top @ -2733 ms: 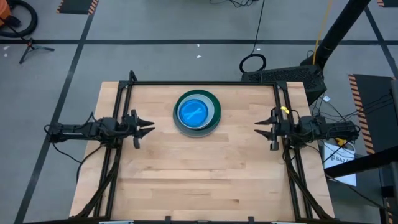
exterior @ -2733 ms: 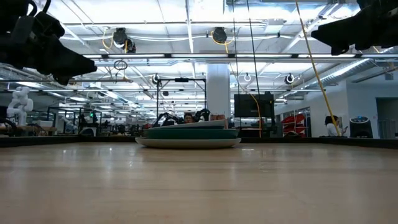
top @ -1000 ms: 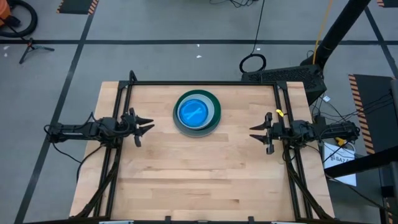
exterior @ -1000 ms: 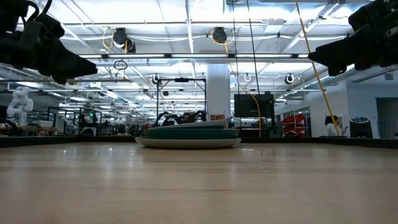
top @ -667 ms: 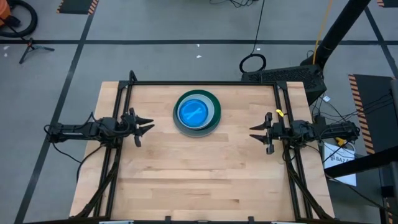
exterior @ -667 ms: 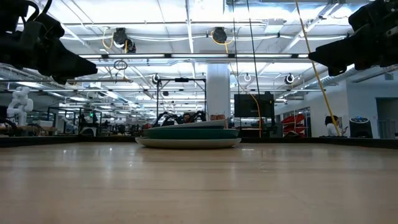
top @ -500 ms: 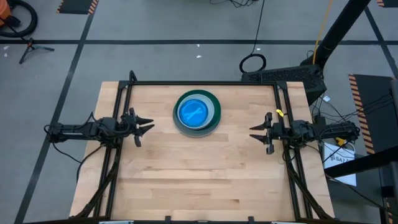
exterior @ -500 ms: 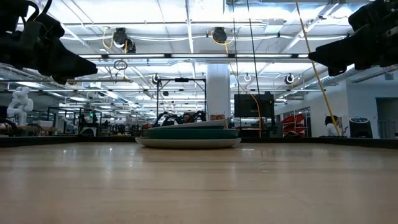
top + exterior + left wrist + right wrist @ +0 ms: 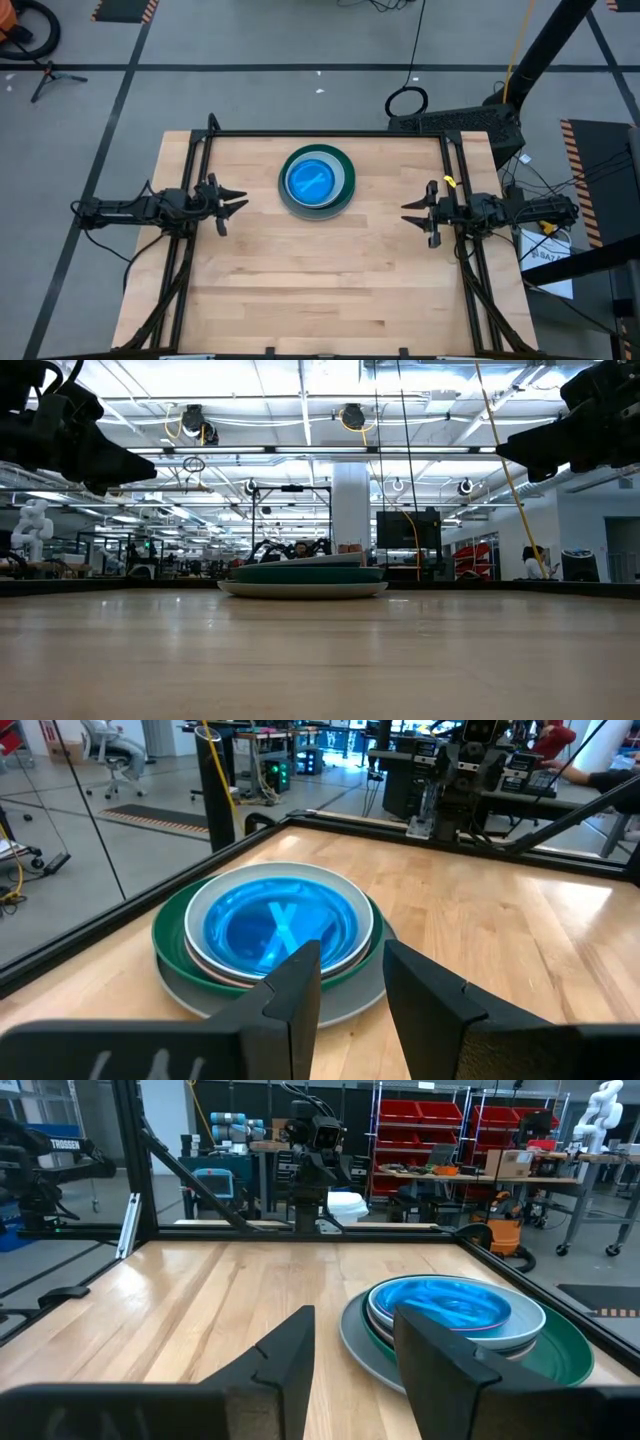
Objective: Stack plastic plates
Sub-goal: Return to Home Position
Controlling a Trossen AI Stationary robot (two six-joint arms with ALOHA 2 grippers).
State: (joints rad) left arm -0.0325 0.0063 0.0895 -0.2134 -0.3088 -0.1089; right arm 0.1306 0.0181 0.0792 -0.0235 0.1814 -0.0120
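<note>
High view places the stack of round plastic plates [image 9: 317, 181] near the far edge of the light wooden bench [image 9: 320, 290], about midway between its left and right edges. A large grey plate [image 9: 195, 997] lies at the base, with a dark green plate [image 9: 165, 935] on it and a translucent bright blue plate [image 9: 260, 925] on top.

Risk, as we judge it:
- The upper plates look seated slightly off-centre on the grey plate. A knock to the bench or a brush from an arm could slide the smooth plastic layers apart.
- We rate this unlikely, since both arms hang well apart from the stack, above the bench.
- We see no plate outside the stack, so we judge the stacking complete. Only retiring the arms is left.

End effectors:
- The left end effector [image 9: 236, 203] is at the left edge of the bench, fingers moderately parted, holding nothing and touching nothing.
- The right end effector [image 9: 408, 213] is at the right edge, likewise moderately parted and empty.
- Both point inward toward the stack.
</note>
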